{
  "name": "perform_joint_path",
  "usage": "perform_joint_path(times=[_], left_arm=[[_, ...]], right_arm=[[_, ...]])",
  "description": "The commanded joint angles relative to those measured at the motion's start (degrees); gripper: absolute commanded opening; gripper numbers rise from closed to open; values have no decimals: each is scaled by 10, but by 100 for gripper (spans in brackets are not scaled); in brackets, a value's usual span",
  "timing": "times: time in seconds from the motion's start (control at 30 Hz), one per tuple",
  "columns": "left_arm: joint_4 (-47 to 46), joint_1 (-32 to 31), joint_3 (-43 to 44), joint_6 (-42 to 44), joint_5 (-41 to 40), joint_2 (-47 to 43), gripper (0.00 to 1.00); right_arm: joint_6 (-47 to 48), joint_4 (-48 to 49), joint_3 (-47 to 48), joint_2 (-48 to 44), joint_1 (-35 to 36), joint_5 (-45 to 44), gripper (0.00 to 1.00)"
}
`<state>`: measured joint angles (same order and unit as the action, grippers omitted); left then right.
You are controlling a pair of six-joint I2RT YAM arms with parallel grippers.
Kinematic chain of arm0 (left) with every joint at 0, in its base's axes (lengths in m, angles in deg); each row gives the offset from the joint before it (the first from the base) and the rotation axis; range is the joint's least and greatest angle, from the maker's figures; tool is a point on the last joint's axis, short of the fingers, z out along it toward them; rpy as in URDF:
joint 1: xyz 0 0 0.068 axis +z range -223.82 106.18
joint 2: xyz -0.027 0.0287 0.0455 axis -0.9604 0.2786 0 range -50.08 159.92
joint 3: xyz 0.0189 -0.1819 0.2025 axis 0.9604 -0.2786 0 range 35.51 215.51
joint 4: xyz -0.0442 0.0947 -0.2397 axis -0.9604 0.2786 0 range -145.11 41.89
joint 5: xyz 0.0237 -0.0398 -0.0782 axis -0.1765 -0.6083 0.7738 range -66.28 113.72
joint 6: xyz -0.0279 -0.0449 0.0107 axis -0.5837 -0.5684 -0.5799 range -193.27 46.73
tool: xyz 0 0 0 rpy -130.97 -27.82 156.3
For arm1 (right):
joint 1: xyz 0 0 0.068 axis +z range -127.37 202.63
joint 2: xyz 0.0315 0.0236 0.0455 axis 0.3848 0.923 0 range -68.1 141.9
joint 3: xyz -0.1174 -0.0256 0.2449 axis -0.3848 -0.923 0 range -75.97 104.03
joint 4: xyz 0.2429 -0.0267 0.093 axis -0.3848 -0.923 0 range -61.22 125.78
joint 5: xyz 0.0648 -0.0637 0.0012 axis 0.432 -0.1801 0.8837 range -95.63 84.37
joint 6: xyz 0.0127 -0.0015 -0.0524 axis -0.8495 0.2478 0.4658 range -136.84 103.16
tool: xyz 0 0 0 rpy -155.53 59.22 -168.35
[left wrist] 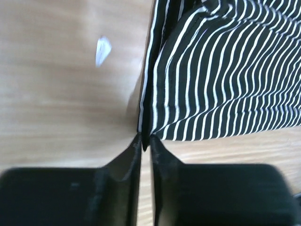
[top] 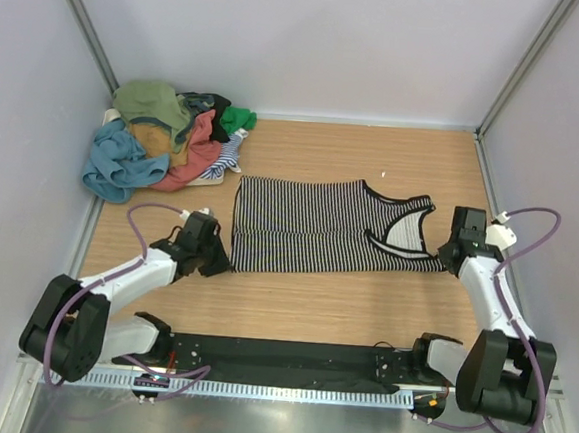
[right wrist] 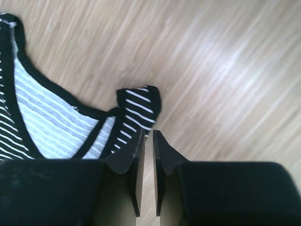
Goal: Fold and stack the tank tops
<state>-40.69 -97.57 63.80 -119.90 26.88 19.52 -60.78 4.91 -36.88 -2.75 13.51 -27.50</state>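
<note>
A black-and-white striped tank top (top: pixel 309 223) lies spread flat on the wooden table, hem to the left and straps to the right. My left gripper (top: pixel 224 263) is at its near-left hem corner. In the left wrist view the striped cloth (left wrist: pixel 225 70) ends in a corner pinched between the nearly closed tips of the left gripper (left wrist: pixel 146 142). My right gripper (top: pixel 446 255) rests at the near strap. In the right wrist view the strap (right wrist: pixel 138 106) lies just ahead of the right gripper (right wrist: pixel 148 135), whose jaws stand a narrow gap apart with bare wood between them.
A heap of other tank tops (top: pixel 165 142), olive, teal-blue, coral, mustard and green, fills the far-left corner. White walls with metal posts close in three sides. A small white scrap (top: pixel 383 176) lies beyond the striped top. The arms' black base rail (top: pixel 278 356) runs along the near edge.
</note>
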Motion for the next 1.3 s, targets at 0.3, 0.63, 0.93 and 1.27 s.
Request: perform_joint_path(times=[0.3,0.63,0.93,1.27], left_arm=[[154,-15,48,15,-93,-113,56],[107,32,234,45,-80,65,55],[59,43,396,93,-138,206,56],[93,92,540,111,-94,364,54]], right_arm=[[123,60,12,-62,-3,153,32],[143,132,184,140,56,275,45],[181,126,399,374,152,232,49],[215,74,563,540,171,247,44]])
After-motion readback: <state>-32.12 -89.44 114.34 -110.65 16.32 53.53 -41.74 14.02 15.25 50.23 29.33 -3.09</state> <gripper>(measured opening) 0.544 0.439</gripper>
